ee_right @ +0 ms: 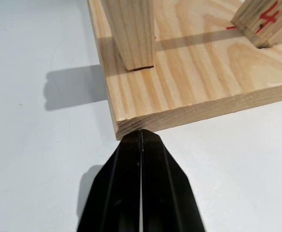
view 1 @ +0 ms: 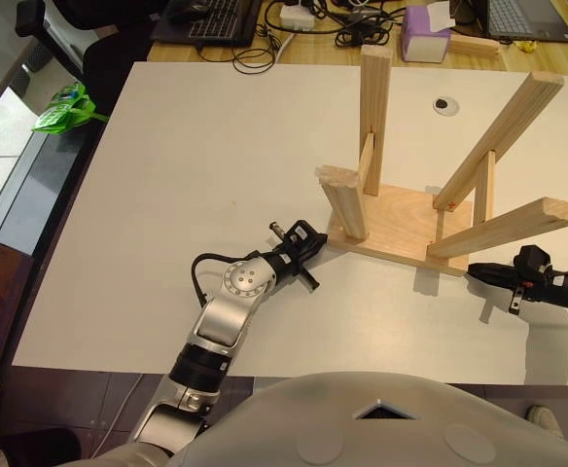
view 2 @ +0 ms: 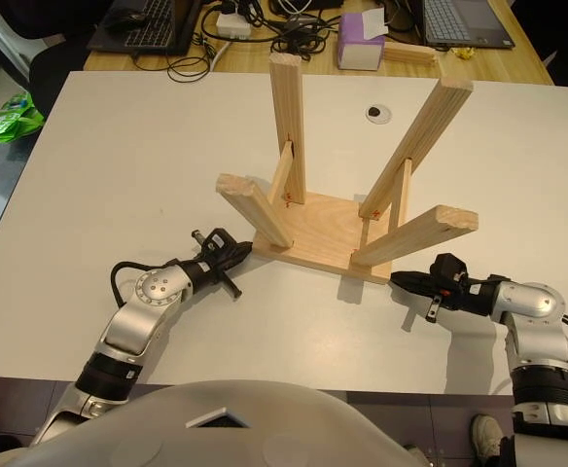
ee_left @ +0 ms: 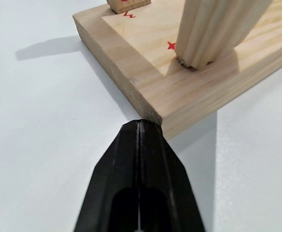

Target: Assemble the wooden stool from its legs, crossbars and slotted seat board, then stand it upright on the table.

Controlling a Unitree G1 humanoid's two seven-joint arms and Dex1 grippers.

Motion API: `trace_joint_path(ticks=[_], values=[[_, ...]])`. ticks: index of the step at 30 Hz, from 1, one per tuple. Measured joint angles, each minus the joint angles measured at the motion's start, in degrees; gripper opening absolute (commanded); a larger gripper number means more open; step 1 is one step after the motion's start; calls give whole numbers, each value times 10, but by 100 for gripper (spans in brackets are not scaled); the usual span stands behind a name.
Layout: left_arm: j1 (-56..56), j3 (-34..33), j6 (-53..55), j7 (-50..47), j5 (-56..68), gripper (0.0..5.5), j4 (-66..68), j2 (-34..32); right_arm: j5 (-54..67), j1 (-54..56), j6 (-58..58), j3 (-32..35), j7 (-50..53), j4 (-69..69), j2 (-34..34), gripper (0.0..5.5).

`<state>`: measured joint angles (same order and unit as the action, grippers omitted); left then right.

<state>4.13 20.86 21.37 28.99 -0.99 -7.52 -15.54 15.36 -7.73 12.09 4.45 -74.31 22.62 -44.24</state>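
The wooden stool (view 2: 333,224) sits upside down near the middle of a white table (view 2: 119,146). Its seat board (view 2: 313,238) lies flat on the tabletop and four legs (view 2: 289,117) point upward, seeming to lean apart toward their free ends. Thin crossbars (view 2: 282,175) join the legs low down, near the board.

The left gripper (ee_left: 140,124) rests low on the table with its jaws closed on nothing. Its tip touches the board's near left corner. The right gripper (ee_right: 141,133) is likewise closed and empty, with its tip against the near right corner. Neither gripper holds any part of the stool.

The stool has yet to be turned over, and several things could go wrong from here.

- **Sliding:** closed tips pressing on the corners are likely to push the board across the smooth table rather than raise it.
- **Twisting:** an uneven push could turn the stool and cost one gripper its contact with the corner.
- **Loose legs:** the left wrist view shows a small dark gap at the foot of one leg, so the legs may sit loosely in their slots. Tipping the stool by its board could work a leg or crossbar free.
- **Falling sideways:** the long legs put weight high up, so a partly tilted stool could fall to one side.
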Motion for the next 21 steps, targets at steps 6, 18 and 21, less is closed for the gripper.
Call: trace_joint_path(ticks=[6, 18, 21], values=[[8, -5, 21, 17, 11, 3, -31, -22, 4, -16, -35, 1, -18, -47, -11, 0], [45, -67, 90, 46, 94, 3, -154, -80, 47, -43, -118, 19, -40, -178, -38, 0], [46, -70, 104, 50, 101, 3, -165, -89, 56, -55, -124, 21, -41, -189, -38, 0]])
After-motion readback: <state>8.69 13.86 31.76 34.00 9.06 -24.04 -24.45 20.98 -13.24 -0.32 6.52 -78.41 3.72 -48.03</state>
